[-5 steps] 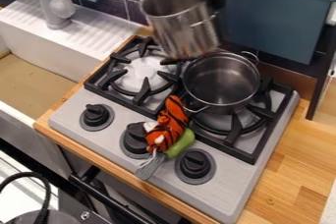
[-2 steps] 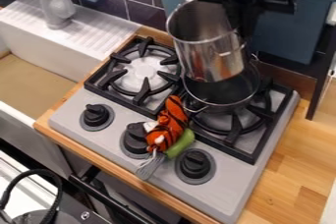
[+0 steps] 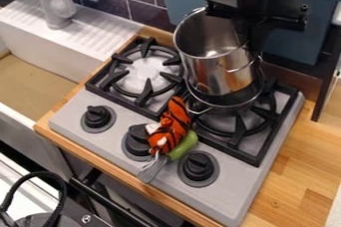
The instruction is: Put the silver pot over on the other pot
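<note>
Right of centre, the tall, shiny silver pot (image 3: 216,71) tilts over the shallower steel pot (image 3: 230,108), its right rim clamped in the black pincer (image 3: 251,43) at upper right. Level it, centre its base, then lower gently. Its inside shows bare metal; whether the pots touch, I cannot tell.

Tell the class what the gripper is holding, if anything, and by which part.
The gripper holds the silver pot by its rim, on the picture's right side.
</note>
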Available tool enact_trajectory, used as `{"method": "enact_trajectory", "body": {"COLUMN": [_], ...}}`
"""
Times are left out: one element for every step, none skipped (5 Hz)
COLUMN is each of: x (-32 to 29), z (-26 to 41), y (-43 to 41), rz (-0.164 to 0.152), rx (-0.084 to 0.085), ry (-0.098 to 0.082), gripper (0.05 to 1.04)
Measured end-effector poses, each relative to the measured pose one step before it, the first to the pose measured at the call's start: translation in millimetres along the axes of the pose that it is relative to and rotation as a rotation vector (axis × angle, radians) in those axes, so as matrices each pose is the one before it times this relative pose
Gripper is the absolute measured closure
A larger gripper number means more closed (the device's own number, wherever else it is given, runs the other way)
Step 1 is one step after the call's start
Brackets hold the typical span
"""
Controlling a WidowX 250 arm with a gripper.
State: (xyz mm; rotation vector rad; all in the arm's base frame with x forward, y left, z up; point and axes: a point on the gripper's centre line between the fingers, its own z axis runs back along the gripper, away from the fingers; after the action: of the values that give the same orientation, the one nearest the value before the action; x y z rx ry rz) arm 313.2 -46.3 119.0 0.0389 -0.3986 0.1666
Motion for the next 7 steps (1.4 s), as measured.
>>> {"method": "enact_trajectory", "body": {"x": [-4.14,-2.44,-4.29,-0.69,3.88,3.12,5.41], "z": [-4.75,-5.03,-8.74,-1.79,-1.83,1.30,2.61], "y": [-0.59,-1.82,-2.74,-1.25,-1.41,-0.92,0.00], "rz": [-0.0042,-0.0028,-0.0040,0.0012,0.0092,0.0089,0.0147], "rx": [0.0122,0.0148,0.0244,0.0226,0.0284,-0.0050,-0.0034], "ry": [-0.0020,0.0043,0.0189,0.0089,-0.0016,-0.0064,-0.0119], "gripper": [1.029,1.029,1.029,1.009,0.866,0.622,0.325]}}
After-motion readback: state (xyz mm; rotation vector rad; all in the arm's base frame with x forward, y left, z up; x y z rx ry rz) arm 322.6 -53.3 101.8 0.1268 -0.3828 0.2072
